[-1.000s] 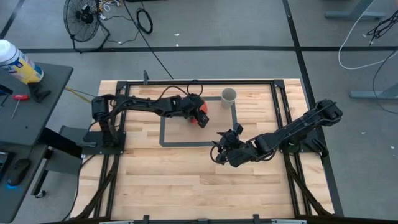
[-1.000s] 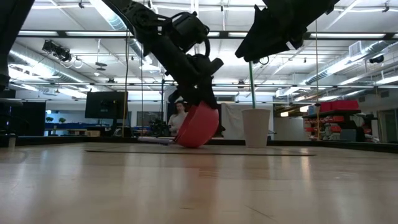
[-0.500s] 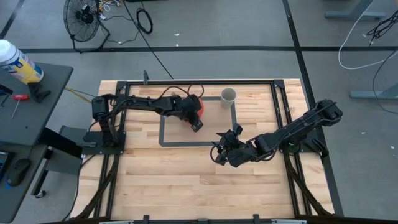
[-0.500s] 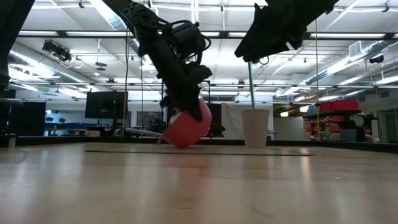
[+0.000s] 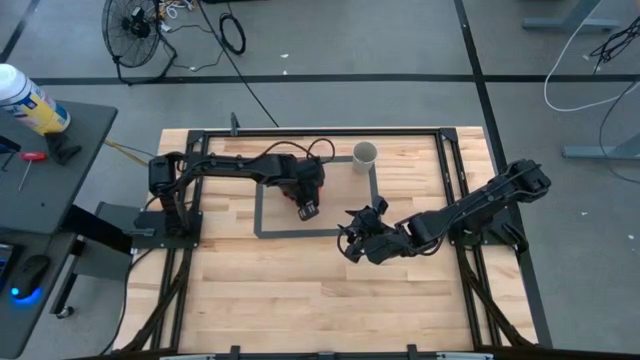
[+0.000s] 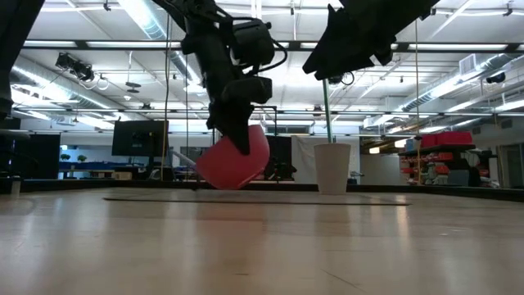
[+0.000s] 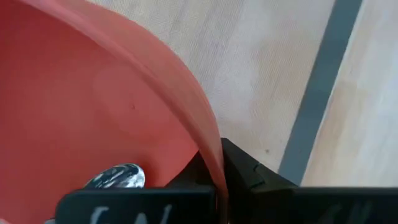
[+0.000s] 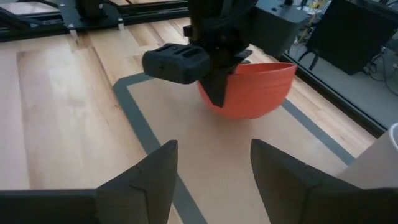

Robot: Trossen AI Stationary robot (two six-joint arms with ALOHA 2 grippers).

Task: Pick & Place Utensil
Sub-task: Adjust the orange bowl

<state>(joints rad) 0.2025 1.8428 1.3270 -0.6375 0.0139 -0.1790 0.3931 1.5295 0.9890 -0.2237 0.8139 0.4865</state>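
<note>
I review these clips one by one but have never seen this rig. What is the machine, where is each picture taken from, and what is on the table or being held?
Two dark robot arms work at a wooden table. One camera looks straight down, one sits at table-top height, and one rides on each wrist. The left gripper is shut on the rim of a red bowl, which hangs tilted, seemingly just off the wood, inside a grey taped rectangle. The left wrist view shows something shiny in the bowl, too unclear to name. A white cup stands nearby. The right gripper hovers open, facing the bowl.
</note>
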